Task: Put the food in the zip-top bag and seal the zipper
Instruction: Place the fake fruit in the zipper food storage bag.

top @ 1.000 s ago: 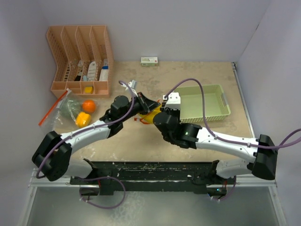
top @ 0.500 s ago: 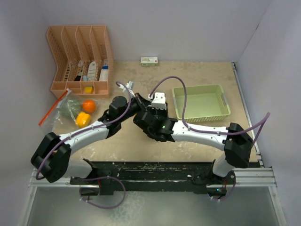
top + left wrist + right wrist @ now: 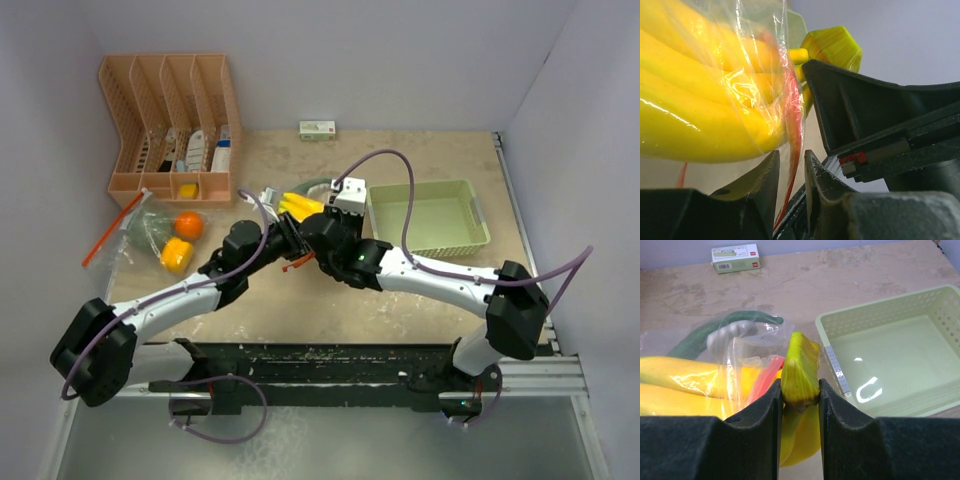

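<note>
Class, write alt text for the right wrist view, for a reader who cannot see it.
The right gripper is shut on the greenish stem of a banana bunch, whose yellow fruit lies partly covered by a clear bag with a red zipper. A pale green tray stands to the right, a small box at the back.

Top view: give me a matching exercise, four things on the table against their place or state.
Things:
1. bananas
2. tray
3. rack
4. box

Place or state:
A. far edge of the table, near the middle
B. far left corner
C. stem pinched in the right gripper
D. right of centre, empty

Pairs: 1-C, 2-D, 3-B, 4-A
</note>
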Available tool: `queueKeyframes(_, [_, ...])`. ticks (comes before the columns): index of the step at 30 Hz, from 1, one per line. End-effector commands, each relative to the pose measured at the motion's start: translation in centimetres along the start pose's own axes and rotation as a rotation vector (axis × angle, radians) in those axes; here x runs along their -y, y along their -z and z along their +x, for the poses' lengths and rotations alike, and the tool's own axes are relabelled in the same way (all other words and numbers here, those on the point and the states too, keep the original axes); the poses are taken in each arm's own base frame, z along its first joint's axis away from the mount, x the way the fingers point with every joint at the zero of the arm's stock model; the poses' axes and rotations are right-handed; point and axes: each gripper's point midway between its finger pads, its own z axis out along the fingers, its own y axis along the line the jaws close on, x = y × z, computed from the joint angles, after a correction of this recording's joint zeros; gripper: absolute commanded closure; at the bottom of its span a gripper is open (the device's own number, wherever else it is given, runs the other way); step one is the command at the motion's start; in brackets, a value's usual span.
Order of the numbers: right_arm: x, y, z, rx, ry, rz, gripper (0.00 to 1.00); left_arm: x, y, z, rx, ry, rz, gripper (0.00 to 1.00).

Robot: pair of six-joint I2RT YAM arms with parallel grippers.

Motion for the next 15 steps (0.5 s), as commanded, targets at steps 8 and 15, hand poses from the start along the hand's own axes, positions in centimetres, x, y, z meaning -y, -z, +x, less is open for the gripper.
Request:
queueKeyframes(8, [0.1, 0.1, -0.4, 0.003, -0.115, -0.041, 1.0, 5.0, -0.4, -4.5, 0.156, -0.291, 0.115, 0.42])
queueKeyframes(15, [-0.5, 0.0, 0.4, -0.015, -0.12, -0.05, 1.0, 4.7, 3.4, -5.9, 0.261, -0.377, 0.074, 0.39])
